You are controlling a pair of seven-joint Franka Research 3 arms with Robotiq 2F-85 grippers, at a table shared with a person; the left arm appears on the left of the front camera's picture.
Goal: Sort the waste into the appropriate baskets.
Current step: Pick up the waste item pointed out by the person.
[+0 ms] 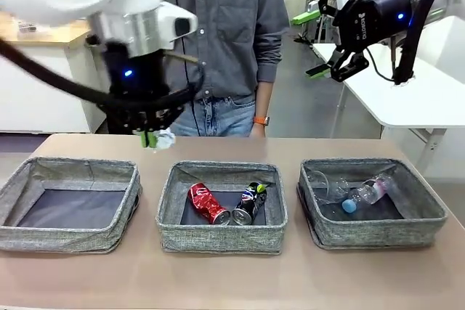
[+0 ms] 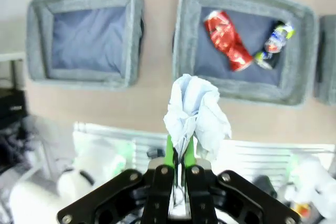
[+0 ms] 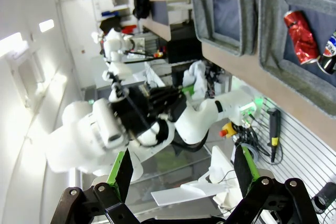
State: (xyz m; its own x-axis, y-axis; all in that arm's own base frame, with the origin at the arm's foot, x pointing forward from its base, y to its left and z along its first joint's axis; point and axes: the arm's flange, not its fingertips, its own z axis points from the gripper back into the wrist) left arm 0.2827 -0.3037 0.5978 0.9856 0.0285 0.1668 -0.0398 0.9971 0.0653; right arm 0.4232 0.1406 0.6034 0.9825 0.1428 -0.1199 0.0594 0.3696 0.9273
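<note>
three grey baskets sit in a row on the near part of the table (image 1: 232, 281). left basket (image 1: 69, 205) shows just its dark bottom. middle basket (image 1: 221, 208) holds the crushed red can (image 1: 208, 202) and, just right of it, the crushed dark can (image 1: 250, 202); their near ends look to be touching. right basket (image 1: 370, 201) holds the clear cup (image 1: 325, 184) on its side at the left and the clear bottle (image 1: 367, 193) w/ blue cap, lying slantwise, cap toward the near side.

closer in, above the table's near edge betw left and middle baskets, the left gripper (image 1: 150, 138) hangs pointing down, jaws pinched tight on the crumpled white paper (image 1: 164, 139). in the left wrist view the green pads (image 2: 170, 150) squeeze the paper's lower part w/ the rest bunching out past the fingertips, and both those baskets lie beyond it on the table.

right gripper (image 1: 325, 43) is up high at the far right, well clear of the table and baskets, jaws spread wide w/ nothing betw them; right wrist view shows both green pads well apart.

person in a grey shirt (image 1: 225, 27) and jeans stands at the far side, behind the middle basket, w/ an orange watch (image 1: 261, 120) on one wrist.
</note>
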